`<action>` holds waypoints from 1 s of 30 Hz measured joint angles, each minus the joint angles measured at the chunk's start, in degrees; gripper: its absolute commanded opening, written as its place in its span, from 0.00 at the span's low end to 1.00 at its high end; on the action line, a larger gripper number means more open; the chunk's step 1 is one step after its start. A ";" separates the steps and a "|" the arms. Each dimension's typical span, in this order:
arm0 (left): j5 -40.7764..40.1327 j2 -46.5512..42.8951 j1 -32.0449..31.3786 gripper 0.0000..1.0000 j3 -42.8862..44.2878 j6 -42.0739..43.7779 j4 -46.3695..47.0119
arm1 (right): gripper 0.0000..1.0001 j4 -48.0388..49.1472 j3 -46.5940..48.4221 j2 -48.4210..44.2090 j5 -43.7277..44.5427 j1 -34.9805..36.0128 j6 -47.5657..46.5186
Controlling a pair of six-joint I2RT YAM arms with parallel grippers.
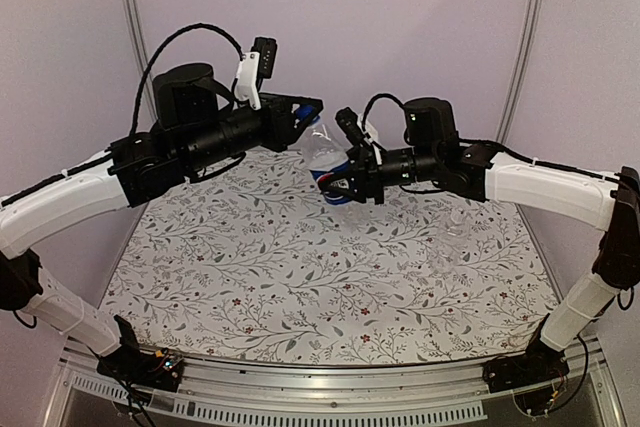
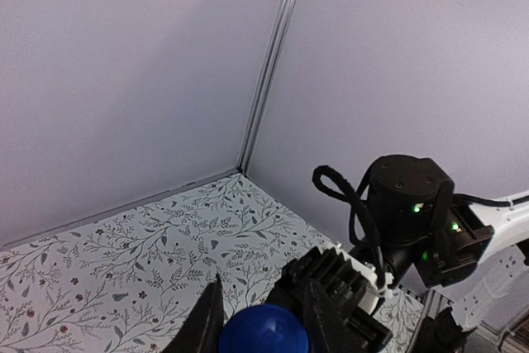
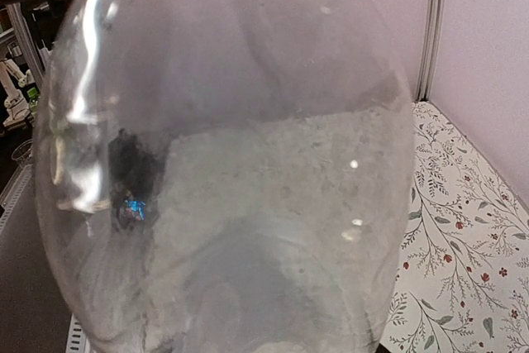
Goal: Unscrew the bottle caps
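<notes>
A clear bottle with a blue label band (image 1: 328,169) is held up above the back of the table. My right gripper (image 1: 340,187) is shut on its body at the label. In the right wrist view the clear bottle wall (image 3: 231,163) fills the frame and hides the fingers. The bright blue cap (image 2: 264,332) sits between the dark fingers (image 2: 331,312) of my left gripper (image 2: 264,320), which is shut on it. From above, the left gripper (image 1: 310,115) meets the bottle's top from the left. No whitish cap can be made out.
The floral tablecloth (image 1: 300,277) covers the table, with lilac walls on three sides and a corner post (image 2: 269,80) behind. A faint clear shape (image 1: 455,219), possibly the plain bottle, is on the cloth under the right forearm. The right arm's wrist (image 2: 409,212) is close to the left gripper.
</notes>
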 measured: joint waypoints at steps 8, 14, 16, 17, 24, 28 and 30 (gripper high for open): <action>0.74 0.00 0.02 0.44 0.00 1.25 0.13 | 0.38 -0.59 0.22 0.00 -1.25 -0.02 -0.20; 2.91 -0.48 0.66 0.60 -0.02 2.23 1.18 | 0.38 -2.91 0.22 0.02 -2.40 -0.02 -0.20; 3.76 -0.76 0.87 0.65 -0.02 2.25 1.27 | 0.38 -3.23 0.22 0.02 -2.64 -0.02 -0.20; 4.22 -0.94 1.07 0.67 -0.02 2.19 1.31 | 0.38 -3.43 0.22 0.02 -2.84 -0.02 -0.22; 13.07 -2.36 4.87 0.80 -0.57 2.38 1.57 | 0.38 -4.72 0.22 0.02 -6.56 -0.02 -0.94; 24.20 -2.99 9.31 0.85 -0.68 2.43 2.64 | 0.38 -5.51 0.22 0.02 -11.58 -0.02 -2.05; 30.14 -3.02 10.99 0.86 -0.92 2.54 3.65 | 0.38 -5.79 0.24 0.02 -14.23 -0.02 -2.64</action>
